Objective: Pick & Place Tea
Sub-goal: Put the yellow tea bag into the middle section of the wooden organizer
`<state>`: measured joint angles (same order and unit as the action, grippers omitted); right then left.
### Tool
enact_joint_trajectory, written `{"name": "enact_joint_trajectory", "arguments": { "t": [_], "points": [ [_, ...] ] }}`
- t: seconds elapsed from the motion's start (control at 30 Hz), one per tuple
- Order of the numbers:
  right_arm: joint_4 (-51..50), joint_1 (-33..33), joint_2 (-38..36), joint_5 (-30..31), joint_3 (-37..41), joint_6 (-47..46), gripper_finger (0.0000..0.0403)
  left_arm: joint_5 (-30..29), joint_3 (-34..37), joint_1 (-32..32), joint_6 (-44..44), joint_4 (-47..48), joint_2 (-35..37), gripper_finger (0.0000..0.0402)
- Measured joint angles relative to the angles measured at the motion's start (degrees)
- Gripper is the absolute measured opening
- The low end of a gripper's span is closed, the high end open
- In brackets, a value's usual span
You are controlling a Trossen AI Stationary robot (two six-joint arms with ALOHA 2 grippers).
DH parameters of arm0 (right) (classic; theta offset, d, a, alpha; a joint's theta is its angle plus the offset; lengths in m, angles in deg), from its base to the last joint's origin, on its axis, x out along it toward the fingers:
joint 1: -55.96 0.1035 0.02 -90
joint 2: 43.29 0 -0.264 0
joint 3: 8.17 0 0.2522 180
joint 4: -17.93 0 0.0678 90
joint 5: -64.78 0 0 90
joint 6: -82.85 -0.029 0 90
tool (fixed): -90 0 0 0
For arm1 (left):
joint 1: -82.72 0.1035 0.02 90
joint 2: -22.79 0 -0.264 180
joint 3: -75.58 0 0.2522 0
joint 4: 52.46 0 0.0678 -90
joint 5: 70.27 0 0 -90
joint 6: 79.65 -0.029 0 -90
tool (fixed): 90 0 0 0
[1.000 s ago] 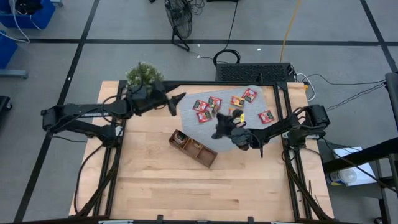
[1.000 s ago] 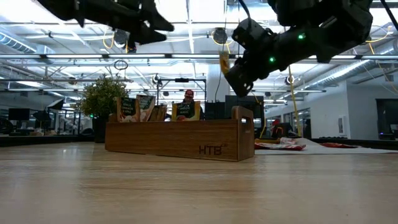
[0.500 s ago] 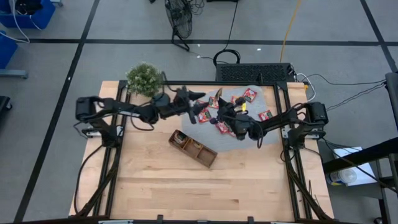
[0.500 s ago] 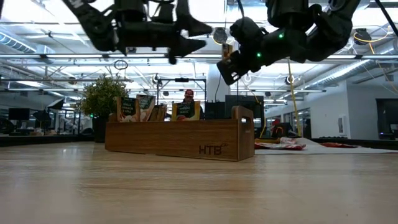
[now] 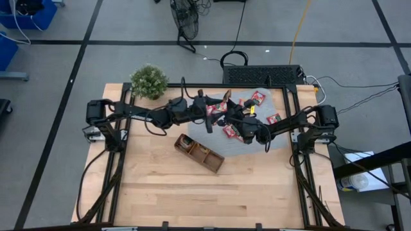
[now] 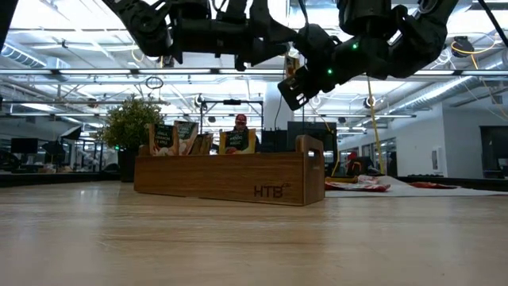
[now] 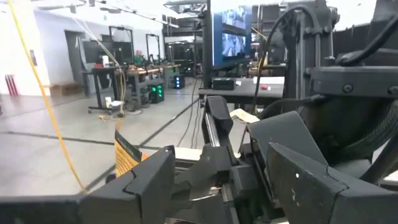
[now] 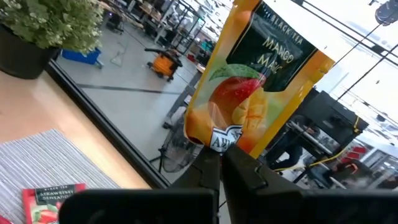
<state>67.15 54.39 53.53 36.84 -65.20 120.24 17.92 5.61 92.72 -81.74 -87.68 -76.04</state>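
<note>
An orange sachet [image 8: 258, 81] is pinched by the right end effector [image 5: 236, 118] above the grey mat [image 5: 282, 102]; at its 9 o'clock, crowded close, the left end effector [image 5: 209, 115] is spread. The tabletop [image 5: 160, 186] toward 6 o'clock is left bare.

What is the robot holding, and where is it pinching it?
The right gripper pinches an orange mango tea sachet by one edge, so it sticks out past the fingertips. The left gripper is open and holds nothing.

Red sachet [image 8: 53, 202] cut off by frame edge; tray [image 6: 230, 179] hides lower halves of standing sachets [image 6: 171, 137]
</note>
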Motion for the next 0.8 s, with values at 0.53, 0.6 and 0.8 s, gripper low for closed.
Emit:
{"name": "enact_joint_trajectory", "arguments": {
  "t": [0.53,0.6,0.8],
  "points": [
    [-5.22,1.53,-0.12,1.92,-0.17,-0.08,0.0,-3.29,0.25,2.18,-0.36,15.77,3.16,0.0253],
    [-4.98,1.76,-0.03,1.71,-0.15,0.55,0.0,-3.37,0.2,2.75,0.45,16.26,4.24,0.0253],
    [-4.53,1.84,-0.03,-2.06,-0.11,0.64,0.0,-0.84,0.18,3.36,1.49,14.86,4.08,0.0253]
  ]
}}
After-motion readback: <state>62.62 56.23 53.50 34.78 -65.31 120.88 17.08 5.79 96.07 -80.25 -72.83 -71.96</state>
